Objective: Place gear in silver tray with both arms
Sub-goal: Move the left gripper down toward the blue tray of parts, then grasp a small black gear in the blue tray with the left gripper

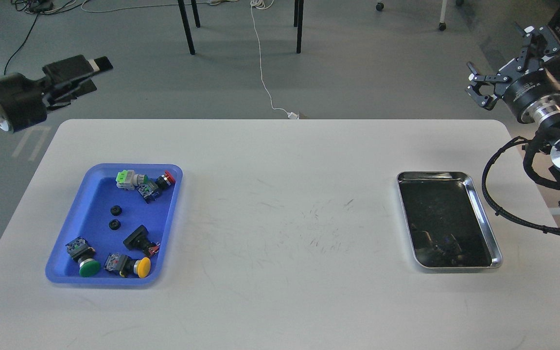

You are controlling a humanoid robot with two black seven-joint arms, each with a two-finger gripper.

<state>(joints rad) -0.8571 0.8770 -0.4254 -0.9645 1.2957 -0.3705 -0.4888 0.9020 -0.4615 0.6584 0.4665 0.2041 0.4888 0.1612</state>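
While both arms hang clear of the white table (280,194), nothing of the task appears to have been done. The silver tray (485,214) sits on the right side of the table, and its dark floor shows only reflections; I see no part lying in it.

The blue tray (90,194) on the left side holds the parts. Two small black round pieces (114,217), one just below the other near the tray's middle, look like the gears, though they are too small to confirm teeth. Around them lie several push-button switches: a green-and-white one (127,179) and a red-capped one (166,179) along the far edge, a black one (139,239) right of centre, and a green-capped (85,265) and a yellow-capped one (134,266) along the near edge.

The left gripper (97,65) is held off the table's far left corner, above the floor. It is seen dark and from the side; I cannot tell how far its fingers are parted, and it appears to hold nothing. The right gripper (501,61) is raised beyond the table's far right corner, its clawed fingers spread wide and empty.

Assessment: the task stands at its start. Remaining, by my judgement: reach into the blue tray, grasp a gear, carry it across, likely passing it between the arms since the trays lie well apart, and set it in the silver tray.
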